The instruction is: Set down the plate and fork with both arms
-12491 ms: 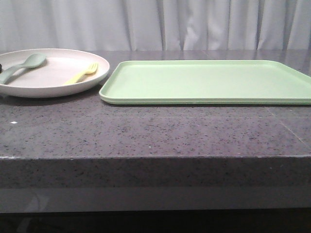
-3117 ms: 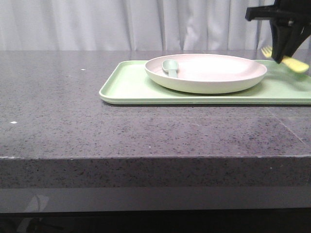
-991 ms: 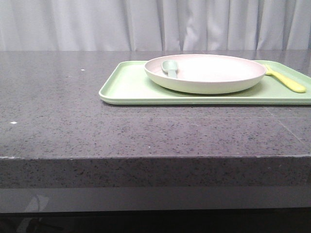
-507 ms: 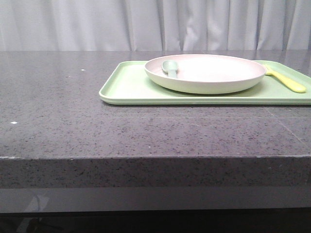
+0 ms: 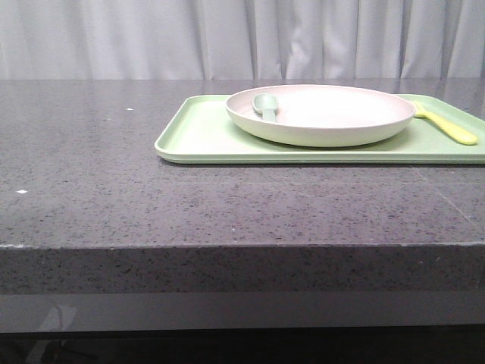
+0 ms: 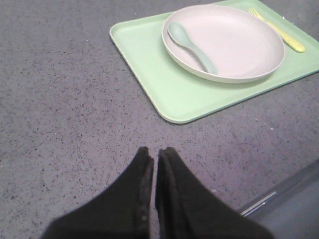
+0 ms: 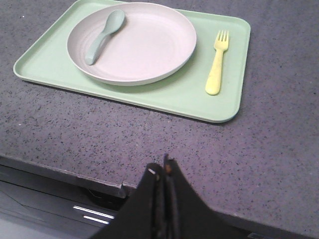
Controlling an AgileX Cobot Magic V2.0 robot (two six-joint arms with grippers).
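The pinkish-cream plate [image 5: 326, 114] [image 6: 224, 42] [image 7: 132, 42] rests on the light-green tray [image 5: 204, 136] [image 6: 164, 84] [image 7: 194, 99]. On the tray to the plate's right lies the yellow fork [image 5: 447, 125] [image 6: 279, 32] [image 7: 217, 69], flat and apart from the plate. My left gripper [image 6: 154, 154] is shut and empty, hanging over bare counter well short of the tray. Held back near the counter's front edge, my right gripper [image 7: 162, 169] is also shut and empty. Neither arm shows in the front view.
A grey-green spoon [image 5: 265, 106] [image 6: 192, 45] [image 7: 102, 37] lies inside the plate. The speckled dark stone counter [image 5: 114, 174] stretches to the left of the tray, with its front edge [image 5: 227, 246] close to the camera. White curtains hang behind.
None over the last second. Further back, the plate with the spoon moved from the far left onto the tray, and the right gripper set the fork down on the tray and withdrew.
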